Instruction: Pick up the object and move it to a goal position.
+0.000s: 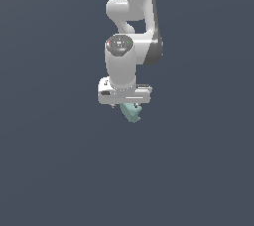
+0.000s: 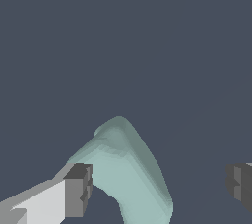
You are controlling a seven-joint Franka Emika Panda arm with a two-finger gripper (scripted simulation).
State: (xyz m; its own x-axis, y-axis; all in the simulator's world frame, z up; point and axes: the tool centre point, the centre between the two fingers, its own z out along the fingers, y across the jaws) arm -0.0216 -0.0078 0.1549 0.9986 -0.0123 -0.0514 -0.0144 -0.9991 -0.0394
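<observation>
Between the spread fingertips of the gripper (image 2: 157,188) sits the teal-green block (image 2: 129,174), close against one grey pad (image 2: 78,190) and well apart from the other (off-centre); its long axis runs across the gap, slanted.

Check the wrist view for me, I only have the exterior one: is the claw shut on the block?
Observer: No. The claw is open, its fingers wide apart.
Operator: Is the block centred between them?
Observer: No. The block sits close against one finger, though I cannot tell if they touch. A clear gap separates it from the other finger.
</observation>
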